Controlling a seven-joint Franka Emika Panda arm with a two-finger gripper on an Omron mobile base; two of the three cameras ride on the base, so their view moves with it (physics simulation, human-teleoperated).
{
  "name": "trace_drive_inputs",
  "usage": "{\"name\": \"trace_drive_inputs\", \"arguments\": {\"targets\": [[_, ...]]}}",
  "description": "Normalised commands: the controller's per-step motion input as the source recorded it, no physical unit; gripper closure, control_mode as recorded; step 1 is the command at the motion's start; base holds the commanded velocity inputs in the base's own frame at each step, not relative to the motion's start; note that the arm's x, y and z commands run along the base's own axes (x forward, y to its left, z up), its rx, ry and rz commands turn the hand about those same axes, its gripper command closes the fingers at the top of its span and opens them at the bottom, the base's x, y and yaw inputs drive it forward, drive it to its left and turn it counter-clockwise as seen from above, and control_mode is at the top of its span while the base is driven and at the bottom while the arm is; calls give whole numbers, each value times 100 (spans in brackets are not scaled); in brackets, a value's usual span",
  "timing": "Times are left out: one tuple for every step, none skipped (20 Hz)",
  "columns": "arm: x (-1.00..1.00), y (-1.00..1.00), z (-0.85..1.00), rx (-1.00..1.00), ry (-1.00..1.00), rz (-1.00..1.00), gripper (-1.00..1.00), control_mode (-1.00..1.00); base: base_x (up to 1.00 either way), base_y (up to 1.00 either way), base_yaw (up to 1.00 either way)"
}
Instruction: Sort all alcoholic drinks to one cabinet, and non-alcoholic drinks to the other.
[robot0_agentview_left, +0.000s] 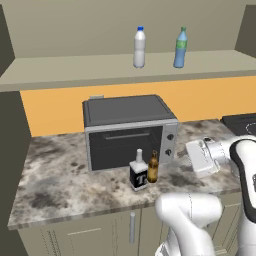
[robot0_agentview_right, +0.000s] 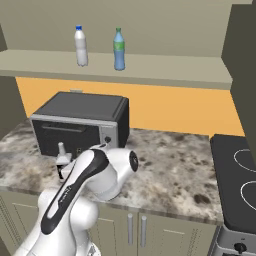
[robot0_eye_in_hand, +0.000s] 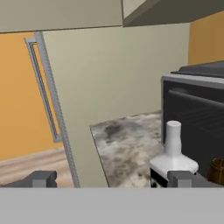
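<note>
Fingers (robot0_eye_in_hand: 113, 178): spread wide, grasping nothing, aimed level toward the square bottle.
Square bottle (robot0_agentview_left: 138, 172): upright on the bench (robot0_agentview_left: 60, 185), just before the oven (robot0_agentview_left: 129, 131).
Beer bottle (robot0_agentview_left: 153, 168): touching or just beside the square bottle's right.
White bottle (robot0_agentview_left: 139, 48): upright on the shelf (robot0_agentview_left: 75, 70).
Blue bottle (robot0_agentview_left: 180, 48): near it, apart, same shelf.

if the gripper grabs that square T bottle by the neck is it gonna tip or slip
The square T bottle looks rigid, probably glass, so likely heavy for its size. Its wide flat base should resist tipping. The narrow smooth neck may slip; the body seems safer. The beer bottle stands close and could get knocked.
</note>
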Motion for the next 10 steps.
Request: {"name": "trace_drive_inputs", "arguments": {"targets": [[28, 0, -22, 7, 1, 9, -100, -100, 0, 0, 0], [29, 0, -19, 6, 1, 8, -100, -100, 0, 0, 0], [28, 0, -17, 6, 0, 8, -100, -100, 0, 0, 0], [24, 0, -18, 5, 0, 8, -100, -100, 0, 0, 0], [25, 1, -19, 5, 0, 7, -100, -100, 0, 0, 0], [23, 3, -19, 5, 0, 7, -100, -100, 0, 0, 0], [19, 4, -19, 4, 0, 7, -100, -100, 0, 0, 0], [19, 5, -16, 5, 0, 6, -100, -100, 0, 0, 0], [17, 4, -13, 4, 0, 3, -100, -100, 0, 0, 0], [19, 5, -12, 4, 0, 1, -100, -100, 0, 0, 0]]}}
